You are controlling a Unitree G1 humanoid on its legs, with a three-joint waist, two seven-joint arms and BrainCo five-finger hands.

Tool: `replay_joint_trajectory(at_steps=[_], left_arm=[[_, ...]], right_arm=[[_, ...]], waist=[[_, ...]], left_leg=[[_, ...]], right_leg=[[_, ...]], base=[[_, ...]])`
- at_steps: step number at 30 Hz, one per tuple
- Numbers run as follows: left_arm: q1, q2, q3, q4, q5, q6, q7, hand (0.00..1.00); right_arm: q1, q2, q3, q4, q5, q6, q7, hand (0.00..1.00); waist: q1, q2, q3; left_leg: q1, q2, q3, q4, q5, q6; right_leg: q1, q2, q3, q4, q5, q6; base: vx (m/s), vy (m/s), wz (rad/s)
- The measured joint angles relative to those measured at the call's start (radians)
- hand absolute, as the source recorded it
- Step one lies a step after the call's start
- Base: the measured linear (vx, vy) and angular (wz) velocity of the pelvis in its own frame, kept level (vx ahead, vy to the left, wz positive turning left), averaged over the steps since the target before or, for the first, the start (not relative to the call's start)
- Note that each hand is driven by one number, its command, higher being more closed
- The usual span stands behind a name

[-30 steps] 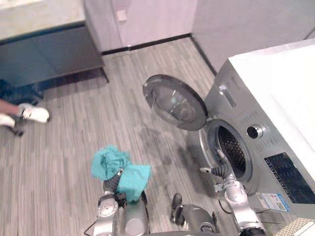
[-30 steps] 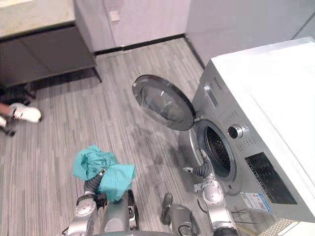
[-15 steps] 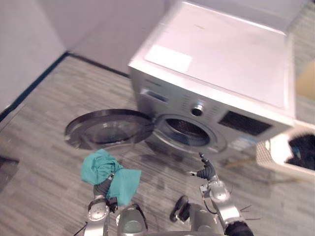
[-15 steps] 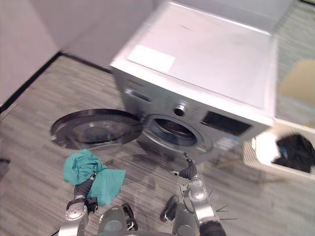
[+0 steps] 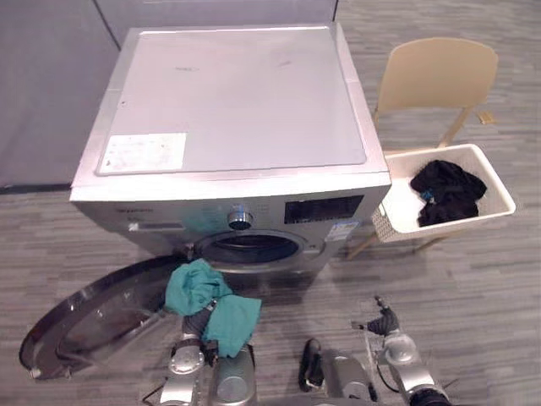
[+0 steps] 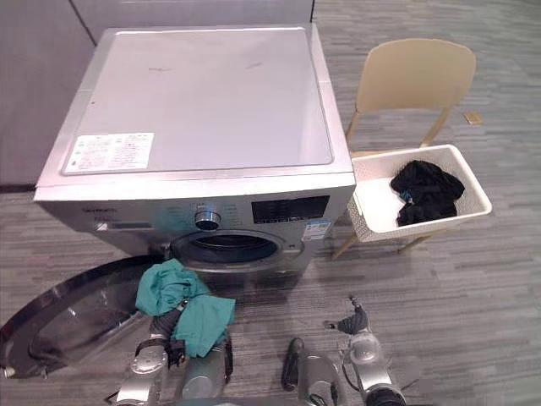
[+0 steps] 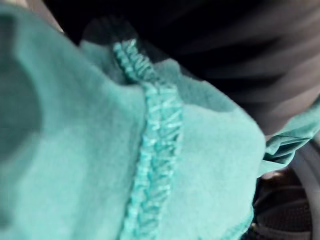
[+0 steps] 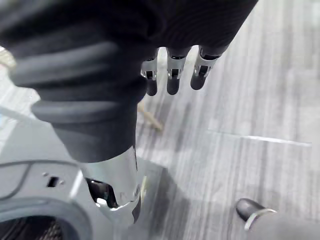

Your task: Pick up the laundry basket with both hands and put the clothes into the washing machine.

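A teal cloth (image 5: 207, 300) lies bunched over my left hand (image 5: 197, 322), low in front of the washing machine (image 5: 228, 101); the same teal cloth (image 7: 100, 150) covers that hand's fingers in the left wrist view. The machine's round opening (image 5: 249, 248) is uncovered, just beyond the cloth, and its door (image 5: 93, 317) is swung wide to the left. My right hand (image 5: 385, 321) hangs open and holds nothing, low on the right, its fingers (image 8: 170, 82) straight over the floor. The white laundry basket (image 5: 401, 207) holds black clothes (image 5: 446, 190) to the machine's right.
The basket rests on a beige chair (image 5: 435, 76) set close against the machine's right side. Grey striped flooring (image 5: 473, 296) spreads in front of the machine and chair. A grey wall (image 5: 51, 85) stands behind the machine on the left.
The camera has swung round: the machine's side and floor gave way to its front, with basket and chair. The teal cloth stays on my left hand; the right hand stays low.
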Motion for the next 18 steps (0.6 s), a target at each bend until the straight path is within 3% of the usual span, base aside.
replay_joint_trajectory(at_steps=[1,3,7,8,11,18], left_arm=[[-0.057,0.007,-0.018,-0.004,0.0,-0.002,0.003,1.0],[-0.088,0.008,-0.025,-0.011,-0.001,-0.002,0.006,1.0],[-0.177,0.004,-0.031,-0.071,-0.022,-0.008,0.05,1.0],[-0.213,0.003,-0.032,-0.083,-0.027,-0.009,0.066,1.0],[-0.343,0.005,-0.041,-0.089,-0.049,-0.009,0.093,1.0],[-0.617,0.038,-0.043,-0.21,-0.061,-0.007,0.159,1.0]], right_arm=[[-0.008,0.006,-0.002,-0.005,0.006,-0.001,-0.005,0.0],[-0.021,0.006,-0.006,-0.022,0.014,0.001,-0.009,0.0],[-0.067,0.015,-0.032,-0.155,0.046,-0.001,-0.047,0.0],[-0.073,0.019,-0.033,-0.192,0.06,-0.002,-0.064,0.0],[-0.123,0.034,-0.035,-0.248,0.079,0.003,-0.092,0.0],[-0.266,0.072,-0.038,-0.443,0.11,0.001,-0.155,0.0]], waist=[[0.001,-0.006,0.039],[0.003,-0.006,0.057],[0.001,-0.009,0.136],[0.002,-0.011,0.142],[-0.001,-0.027,0.18],[-0.012,-0.036,0.238]], left_leg=[[-0.036,-0.002,0.036,0.038,-0.005,0.008],[-0.079,-0.001,0.053,0.075,-0.007,0.012],[-0.183,0.026,0.097,0.206,-0.069,0.047],[-0.25,0.048,0.102,0.281,-0.119,0.055],[-0.429,0.081,0.098,0.466,-0.181,0.069],[-0.826,0.13,0.064,0.752,-0.227,0.089]], right_leg=[[-0.051,-0.013,0.024,0.034,0.009,0.015],[-0.097,-0.02,0.034,0.066,0.009,0.015],[-0.237,-0.021,0.081,0.197,-0.012,0.039],[-0.308,-0.015,0.09,0.264,-0.042,0.038],[-0.494,-0.019,0.1,0.441,-0.1,0.028],[-0.894,-0.017,0.115,0.713,-0.129,0.016]], base=[[0.04,0.144,-0.28],[-0.02,0.123,-0.33],[-0.1,0.068,-0.39],[-0.17,0.031,-0.35],[-0.18,-0.006,-0.21],[-0.16,-0.019,-0.1]])
